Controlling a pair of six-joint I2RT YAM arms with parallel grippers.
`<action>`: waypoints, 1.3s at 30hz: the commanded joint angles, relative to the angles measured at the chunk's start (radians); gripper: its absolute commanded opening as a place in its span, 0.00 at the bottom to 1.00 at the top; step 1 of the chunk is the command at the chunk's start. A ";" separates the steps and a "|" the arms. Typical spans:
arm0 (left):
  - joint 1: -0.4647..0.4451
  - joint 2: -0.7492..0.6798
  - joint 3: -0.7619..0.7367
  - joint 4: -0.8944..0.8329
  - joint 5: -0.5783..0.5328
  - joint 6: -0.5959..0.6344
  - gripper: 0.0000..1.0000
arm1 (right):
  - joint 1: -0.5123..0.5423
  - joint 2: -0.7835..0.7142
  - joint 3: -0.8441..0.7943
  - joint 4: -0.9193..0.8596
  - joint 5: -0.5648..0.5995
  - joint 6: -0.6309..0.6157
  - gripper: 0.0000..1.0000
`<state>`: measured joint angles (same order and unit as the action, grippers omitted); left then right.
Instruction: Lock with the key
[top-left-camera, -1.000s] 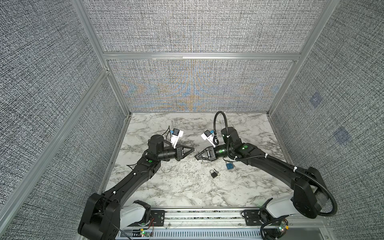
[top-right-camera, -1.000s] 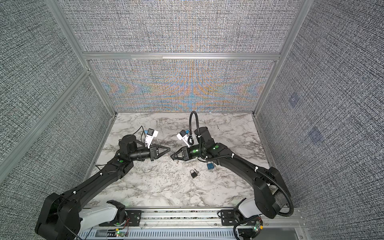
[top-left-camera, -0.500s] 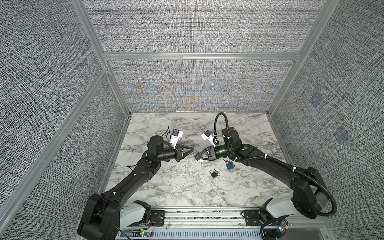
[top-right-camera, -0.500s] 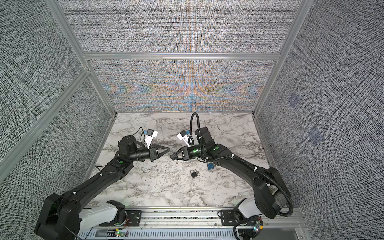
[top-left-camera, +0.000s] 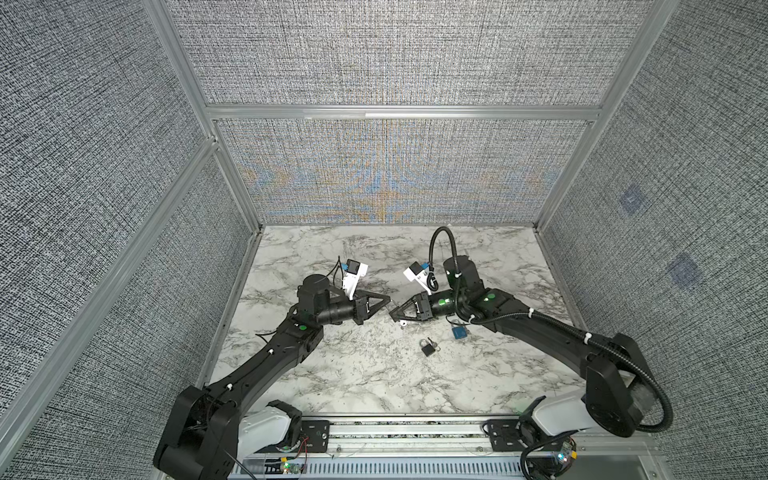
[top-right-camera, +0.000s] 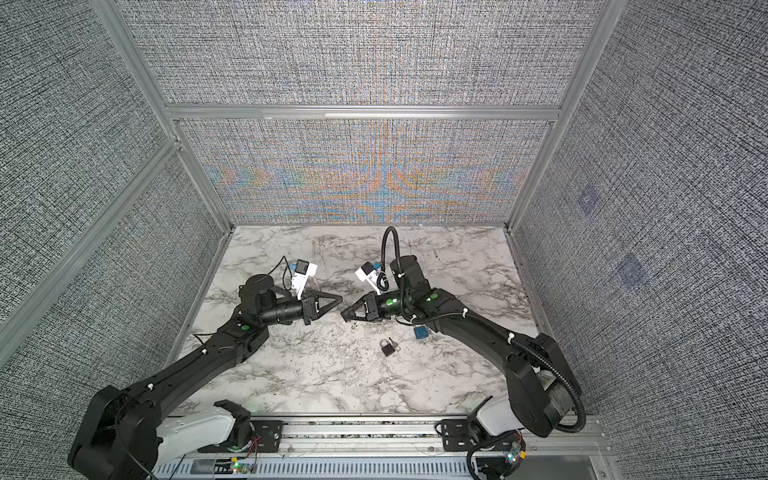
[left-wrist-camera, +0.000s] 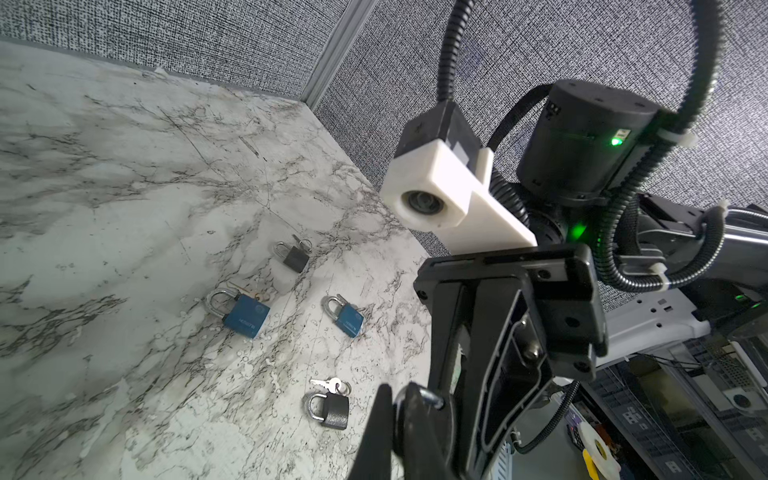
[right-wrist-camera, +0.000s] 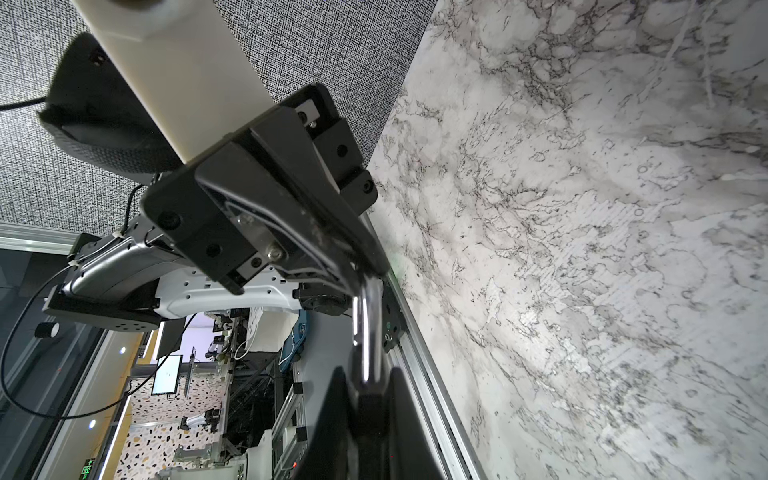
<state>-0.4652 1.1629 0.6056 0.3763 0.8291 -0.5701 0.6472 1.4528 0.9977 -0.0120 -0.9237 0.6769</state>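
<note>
Apparently the right gripper (top-left-camera: 395, 321) clamps the body of the light padlock (right-wrist-camera: 365, 353); the left gripper (right-wrist-camera: 362, 258) pinches its slick, stiff shackle (right-wrist-camera: 370, 299).

Both arms are matte black, boxy links between cylindrical joint housings: left arm (top-left-camera: 266, 361), right arm (top-left-camera: 552, 332). White shells at the roots: left base (top-left-camera: 266, 428), right base (top-left-camera: 561, 413). Small green lights (left-wrist-camera: 577, 230) glow on the joints.

The right arm carries a black ribbed conduit (left-wrist-camera: 446, 50), strapped on with white zip ties (left-wrist-camera: 675, 139).

Wrist cameras sit in blocky white mounts. Right wrist camera (left-wrist-camera: 428, 199) has a round dark lens; left wrist camera (top-left-camera: 353, 272) has a blue plug.

Left gripper (top-left-camera: 390, 300) and right gripper (top-left-camera: 392, 321) are black, with fingers built as open triangular frames. Black cap screws (left-wrist-camera: 572, 322) dot the carriage plate, plus one silver bolt (left-wrist-camera: 533, 353).
</note>
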 joint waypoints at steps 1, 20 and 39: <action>-0.013 -0.002 -0.016 -0.066 0.003 -0.002 0.00 | -0.001 -0.013 0.008 0.224 -0.099 -0.003 0.00; -0.008 -0.013 0.013 -0.105 -0.032 0.019 0.00 | -0.015 -0.029 -0.034 0.340 -0.133 0.078 0.00; -0.062 -0.037 -0.013 -0.093 0.034 -0.013 0.00 | -0.032 0.001 -0.029 0.395 -0.102 0.105 0.00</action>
<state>-0.5049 1.1244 0.6022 0.3931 0.7757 -0.5804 0.6113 1.4528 0.9394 0.1879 -1.0294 0.8021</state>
